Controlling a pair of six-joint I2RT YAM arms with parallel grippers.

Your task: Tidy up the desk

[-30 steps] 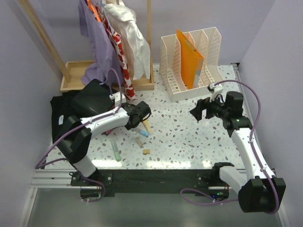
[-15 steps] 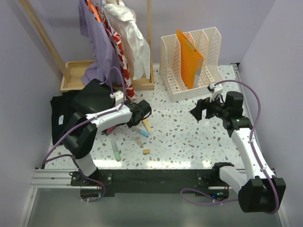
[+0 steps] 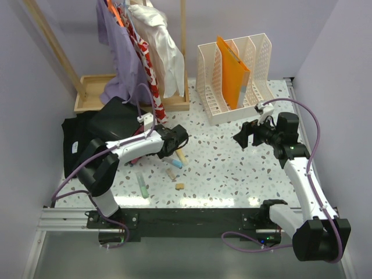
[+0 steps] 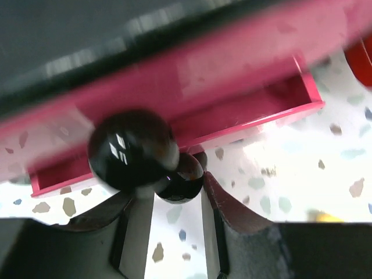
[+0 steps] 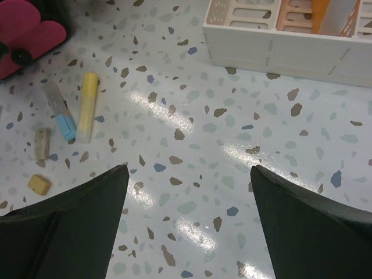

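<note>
The desk [image 3: 226,168], a white speckled top with a black front edge, filled the middle of the overhead view, with both arm bases at its near side. The left gripper [image 3: 176,141] was low over the desk's left-centre part, right at a pink object [image 4: 192,104] that lay beside some black fabric [image 3: 78,136]. The left wrist view was blurred. It showed two glossy black knobs, a larger knob [image 4: 132,150] and a smaller knob [image 4: 181,175], the smaller one sitting between the two fingertips. The fingers pinched it.

The right gripper [image 5: 187,171] hung above bare desk right of centre, its fingers spread wide and holding nothing. Its camera showed a yellow marker [image 5: 87,106] lying just beside a clear tube with a blue cap [image 5: 60,113]. A beige block [image 5: 40,143] and a small tan cube [image 5: 39,184] lay close by.

A green marker [image 3: 142,186] lay near the front left of the desk. At the back right stood a white file organiser [image 3: 207,75] holding an orange folder [image 3: 232,72], and a wooden tray [image 3: 86,93] sat at the back left.
</note>
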